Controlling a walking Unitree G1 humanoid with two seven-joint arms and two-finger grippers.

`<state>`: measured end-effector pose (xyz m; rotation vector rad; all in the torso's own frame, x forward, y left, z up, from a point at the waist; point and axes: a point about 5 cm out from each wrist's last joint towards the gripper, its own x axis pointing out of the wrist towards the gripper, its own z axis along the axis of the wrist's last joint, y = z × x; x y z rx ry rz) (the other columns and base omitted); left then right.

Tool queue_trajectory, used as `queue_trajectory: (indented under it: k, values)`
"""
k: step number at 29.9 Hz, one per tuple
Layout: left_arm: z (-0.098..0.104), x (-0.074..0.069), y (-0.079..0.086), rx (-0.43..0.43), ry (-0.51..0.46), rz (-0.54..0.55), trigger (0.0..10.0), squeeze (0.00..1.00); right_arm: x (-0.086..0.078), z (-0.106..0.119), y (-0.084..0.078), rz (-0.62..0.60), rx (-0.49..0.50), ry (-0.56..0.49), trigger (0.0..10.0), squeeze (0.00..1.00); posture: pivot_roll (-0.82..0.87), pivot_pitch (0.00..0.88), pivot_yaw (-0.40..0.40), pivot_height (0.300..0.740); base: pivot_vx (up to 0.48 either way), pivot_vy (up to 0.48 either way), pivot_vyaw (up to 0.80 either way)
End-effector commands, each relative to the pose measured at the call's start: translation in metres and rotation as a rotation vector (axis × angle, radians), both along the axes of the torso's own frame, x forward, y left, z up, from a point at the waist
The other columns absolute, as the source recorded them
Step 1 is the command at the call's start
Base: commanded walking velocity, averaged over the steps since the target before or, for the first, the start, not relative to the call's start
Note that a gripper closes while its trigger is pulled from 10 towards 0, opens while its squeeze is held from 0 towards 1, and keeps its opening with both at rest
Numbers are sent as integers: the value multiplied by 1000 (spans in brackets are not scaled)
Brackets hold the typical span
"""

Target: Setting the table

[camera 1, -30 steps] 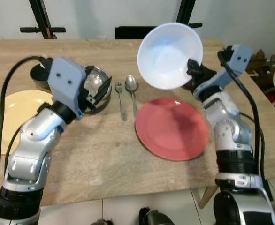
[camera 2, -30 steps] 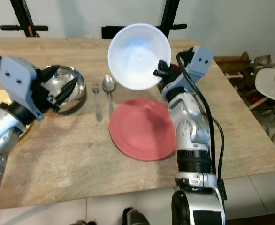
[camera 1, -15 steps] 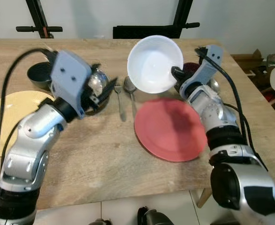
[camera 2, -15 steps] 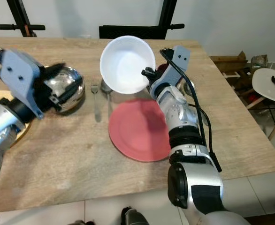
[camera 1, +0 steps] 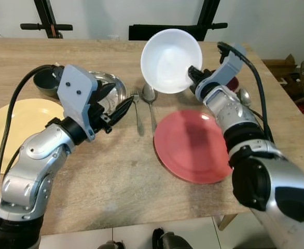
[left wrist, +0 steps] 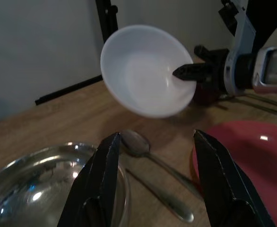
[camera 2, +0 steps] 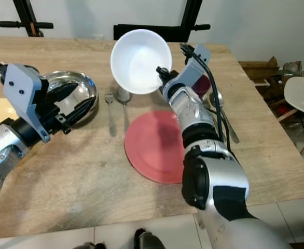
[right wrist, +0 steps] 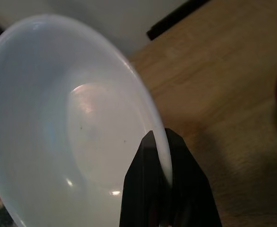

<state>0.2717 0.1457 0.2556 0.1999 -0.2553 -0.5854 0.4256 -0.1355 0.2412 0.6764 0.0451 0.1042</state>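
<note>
A wooden table [camera 1: 115, 171] stands before a pale wall, with a black stand [camera 1: 47, 19] behind its far edge. In the left eye view, a red plate [camera 1: 193, 146] lies on the table on the robot's right side, and a yellow plate [camera 1: 14, 129] lies at the left edge. A fork [camera 1: 137, 110] and a spoon [camera 1: 151, 104] lie side by side between the red plate and a steel bowl [camera 1: 108, 91]. The right gripper [camera 1: 192, 74] pinches the rim of a white bowl [camera 1: 171, 60], holding it tilted in the air above the spoon and the far edge of the red plate. The left gripper [camera 1: 119, 106] hovers over the steel bowl with its fingers spread and nothing between them.

In the right eye view, a dark bowl [camera 2: 203, 83] sits behind the right arm, and another spoon [camera 2: 220, 111] lies to the right of the red plate.

In the left wrist view, the two black fingers [left wrist: 105, 175] stand well apart, framing the spoon and fork below the raised white bowl.

In the right wrist view, the black fingers [right wrist: 145, 189] are closed on the white bowl's rim, one on each side of it.
</note>
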Motion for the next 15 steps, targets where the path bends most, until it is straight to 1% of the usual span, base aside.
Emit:
queue_trajectory:
  k: [1, 2, 3, 4, 6, 7, 9, 11, 15]
  values:
    - [-3, -6, 2, 6, 25, 6, 10000, 0, 2, 1, -1, -69, 84, 42, 10000, 0, 47, 131, -21, 740, 0, 0, 0]
    - [-3, -8, 2, 8, 29, 7, 10000, 0, 2, 1, -1, -86, 119, 54, 10000, 0, 53, 138, -21, 740, 0, 0, 0]
    - [-3, -8, 2, 8, 29, 7, 10000, 0, 2, 1, -1, -86, 119, 54, 10000, 0, 53, 138, -21, 740, 0, 0, 0]
    - [-4, -10, 2, 13, 34, 8, 10000, 0, 2, 0, 0, -98, 144, 82, 10000, 0, 62, 147, -22, 740, 0, 0, 0]
    - [-4, -11, 2, 17, 35, 7, 10000, 0, 2, -1, 2, -101, 136, 94, 10000, 0, 64, 150, -23, 740, 0, 0, 0]
    - [-3, -13, 2, 22, 38, 7, 10000, 0, 2, -4, 5, -101, 85, 124, 10000, 0, 74, 161, -23, 740, 0, 0, 0]
    - [-3, -14, 2, 25, 41, 10, 10000, 0, 1, -7, 7, -102, 42, 151, 10000, 0, 74, 161, -23, 740, 0, 0, 0]
    - [-2, -18, 2, 23, 47, 14, 10000, 0, 1, -9, 10, -102, 24, 161, 10000, 0, 82, 192, -28, 740, 0, 0, 0]
    - [-5, -23, 2, 26, 60, 17, 10000, 0, 1, -9, 7, -129, -8, 173, 10000, 0, 85, 205, -30, 740, 0, 0, 0]
